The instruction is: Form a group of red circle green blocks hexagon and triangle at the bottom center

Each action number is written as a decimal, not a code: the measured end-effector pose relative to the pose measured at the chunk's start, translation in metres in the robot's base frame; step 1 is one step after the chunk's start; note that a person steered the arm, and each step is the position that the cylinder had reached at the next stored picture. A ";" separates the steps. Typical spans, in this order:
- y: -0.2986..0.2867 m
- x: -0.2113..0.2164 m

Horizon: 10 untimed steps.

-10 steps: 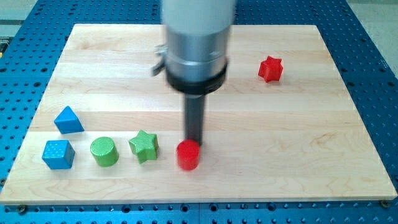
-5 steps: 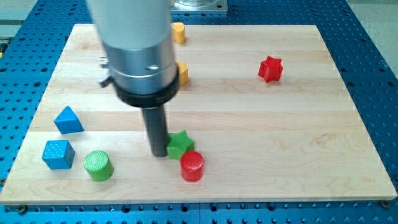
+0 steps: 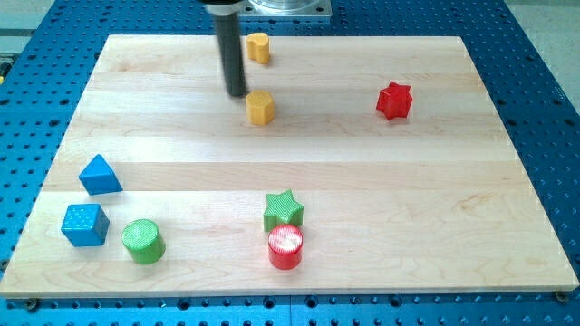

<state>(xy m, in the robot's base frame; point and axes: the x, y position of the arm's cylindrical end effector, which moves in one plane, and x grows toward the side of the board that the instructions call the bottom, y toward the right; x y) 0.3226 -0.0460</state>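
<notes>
My tip is at the view's top, just left of a yellow hexagon block and close to it. A red circle block sits at the bottom centre, with a green star block touching it just above. A green circle block is at the bottom left. A blue triangle block is at the left, and a blue cube sits below it. The tip is far from the red circle and the green blocks.
A second yellow block sits near the board's top edge. A red star block is at the upper right. The wooden board lies on a blue perforated table.
My tip pushed the green star right, up against the red circle, nudging the green circle slightly left. Then it moved up to the yellow hexagon's left side.
</notes>
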 end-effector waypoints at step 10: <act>-0.120 0.182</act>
<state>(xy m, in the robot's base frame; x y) 0.5045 -0.1663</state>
